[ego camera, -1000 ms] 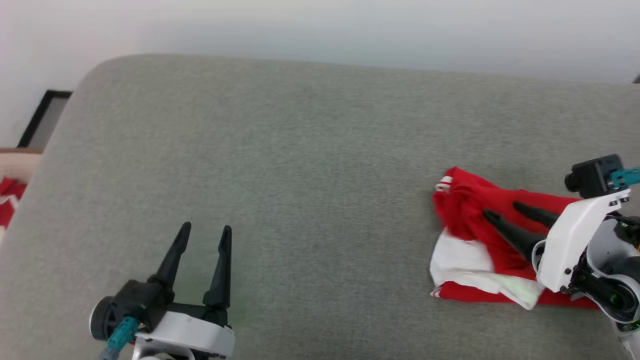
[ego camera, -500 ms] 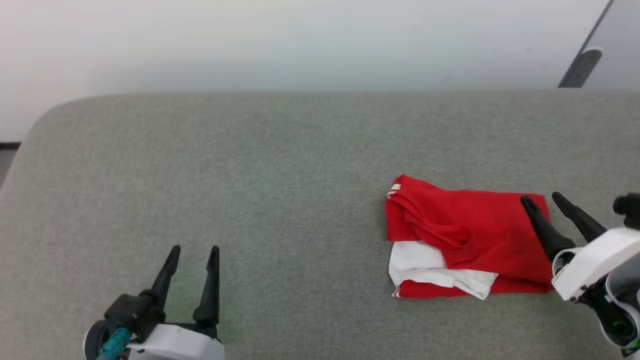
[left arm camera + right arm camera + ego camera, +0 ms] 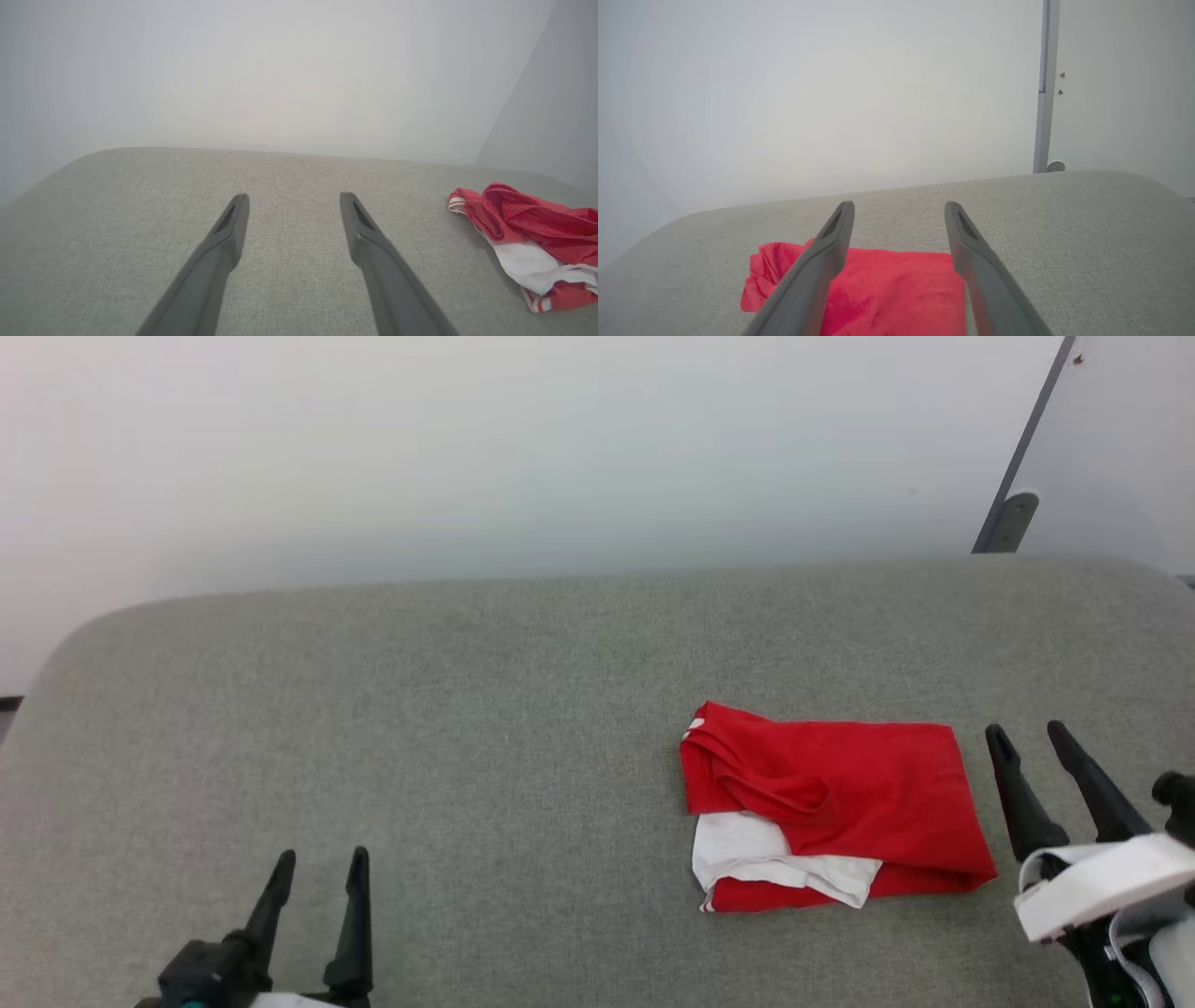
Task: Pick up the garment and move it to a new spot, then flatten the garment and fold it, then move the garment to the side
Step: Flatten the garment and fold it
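Red soft-cloth T-shirt with white sleeves (image 3: 840, 798), folded, on the right of grey fabric-covered desk (image 3: 467, 709), just left of right end effector (image 3: 1025, 731), spread wide, empty. Left end effector (image 3: 322, 855) likewise, near left. Probably light, limp; best pinched through stacked edge layers.

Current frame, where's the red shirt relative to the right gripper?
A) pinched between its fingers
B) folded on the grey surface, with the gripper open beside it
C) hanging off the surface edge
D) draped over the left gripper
B: the garment lies folded on the grey padded surface. The right gripper is next to it with its fingers spread and nothing between them. The head view shows a gap between the two.
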Tool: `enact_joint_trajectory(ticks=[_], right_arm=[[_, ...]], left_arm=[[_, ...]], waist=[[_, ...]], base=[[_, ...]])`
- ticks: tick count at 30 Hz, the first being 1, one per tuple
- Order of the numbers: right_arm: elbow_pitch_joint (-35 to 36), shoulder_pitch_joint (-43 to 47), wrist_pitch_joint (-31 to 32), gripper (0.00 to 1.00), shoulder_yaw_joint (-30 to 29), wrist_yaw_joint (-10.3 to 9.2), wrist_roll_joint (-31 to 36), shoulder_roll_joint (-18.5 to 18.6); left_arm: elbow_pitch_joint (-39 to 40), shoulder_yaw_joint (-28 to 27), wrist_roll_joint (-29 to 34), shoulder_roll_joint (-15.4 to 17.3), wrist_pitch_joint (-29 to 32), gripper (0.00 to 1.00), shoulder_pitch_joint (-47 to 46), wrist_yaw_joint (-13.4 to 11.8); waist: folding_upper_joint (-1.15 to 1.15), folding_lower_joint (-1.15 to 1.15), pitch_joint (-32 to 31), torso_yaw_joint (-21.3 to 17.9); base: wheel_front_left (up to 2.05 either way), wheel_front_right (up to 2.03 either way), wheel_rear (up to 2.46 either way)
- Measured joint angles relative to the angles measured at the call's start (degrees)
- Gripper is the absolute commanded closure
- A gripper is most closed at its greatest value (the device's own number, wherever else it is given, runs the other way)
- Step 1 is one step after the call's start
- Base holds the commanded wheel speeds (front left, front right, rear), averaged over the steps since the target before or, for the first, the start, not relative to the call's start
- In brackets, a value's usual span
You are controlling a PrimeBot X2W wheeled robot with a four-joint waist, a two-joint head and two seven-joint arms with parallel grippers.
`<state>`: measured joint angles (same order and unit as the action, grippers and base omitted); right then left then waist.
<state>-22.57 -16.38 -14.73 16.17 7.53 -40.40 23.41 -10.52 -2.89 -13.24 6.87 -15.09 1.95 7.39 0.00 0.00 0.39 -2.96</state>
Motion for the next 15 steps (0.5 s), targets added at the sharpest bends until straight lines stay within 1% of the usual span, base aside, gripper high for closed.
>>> enact_joint_trajectory(ticks=[8,15], right_arm=[[6.5,7.6,-0.2,0.0,-6.8,0.0,5.8,-1.5],[12.1,13.1,-0.2,0.0,-10.1,0.0,9.2,-2.5]], left_arm=[[3.6,-0.2,1.8,-0.3,0.0,0.0,3.7,0.0],[5.7,-0.6,1.9,-0.5,0.0,0.0,7.3,0.0]], waist=[[0.0,0.0,-2.2,0.8],[0.0,0.0,-3.6,2.1]], base=[[0.0,0.0,0.0],[0.0,0.0,0.0]])
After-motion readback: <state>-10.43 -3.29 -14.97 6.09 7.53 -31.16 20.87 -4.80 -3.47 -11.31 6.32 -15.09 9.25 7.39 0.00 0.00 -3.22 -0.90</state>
